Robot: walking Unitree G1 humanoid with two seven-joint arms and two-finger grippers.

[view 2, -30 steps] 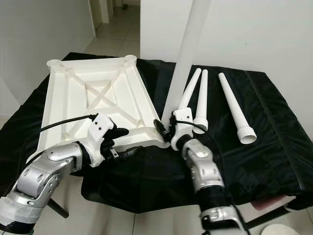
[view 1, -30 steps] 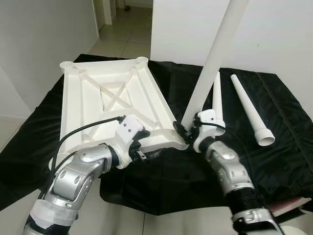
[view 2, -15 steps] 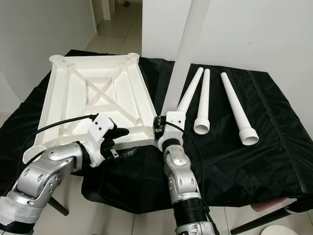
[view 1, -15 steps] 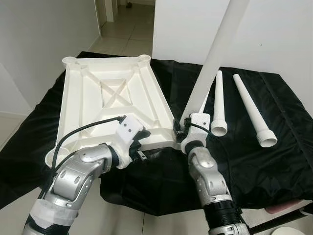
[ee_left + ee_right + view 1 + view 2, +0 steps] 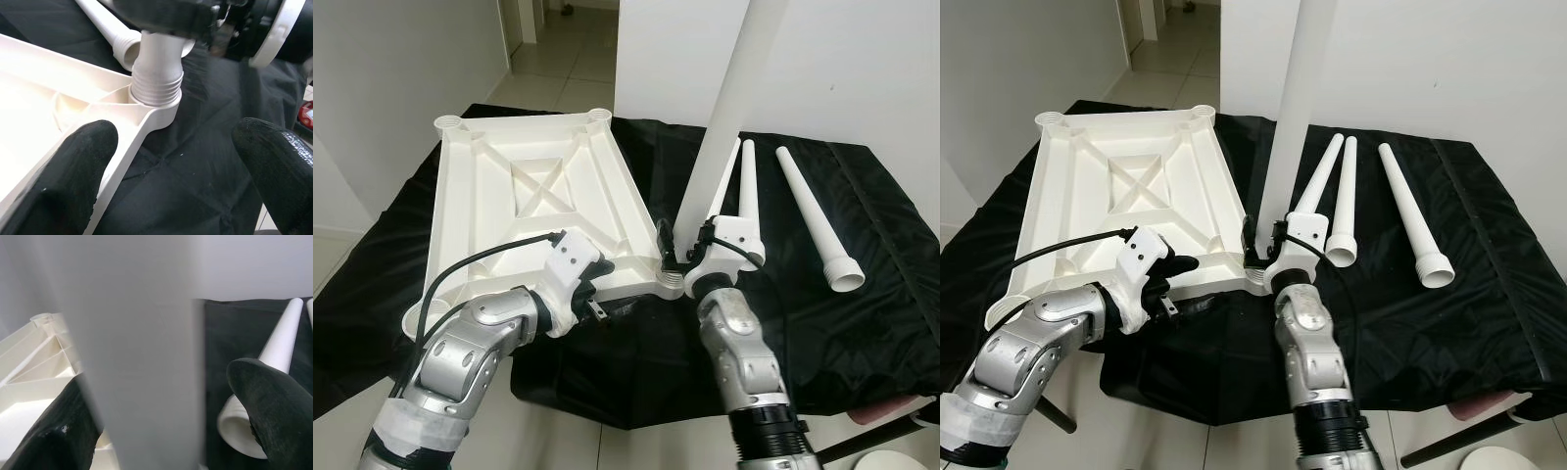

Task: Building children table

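Note:
An upturned white plastic table top [image 5: 529, 196] lies on a black cloth. A long white leg [image 5: 720, 108] stands nearly upright, its threaded end in the near right corner socket [image 5: 155, 83]. My right gripper [image 5: 680, 250] is open around this leg just above the socket; in the right wrist view the leg [image 5: 142, 357] sits between both black fingers. My left gripper [image 5: 592, 294] is open at the top's near edge, one finger [image 5: 73, 171] on the rim and the other over the cloth. Three more legs [image 5: 1344, 201] lie side by side to the right.
The black cloth [image 5: 862, 313] covers the whole work surface and drapes over its near edge. A white wall corner [image 5: 666, 59] stands right behind it, and a tiled corridor [image 5: 558, 59] opens at the back left. The outermost spare leg [image 5: 813, 215] lies apart from the others.
The long leg has swung from leaning right to nearly upright, and my right gripper has shifted left onto the corner socket. My left arm has stayed put.

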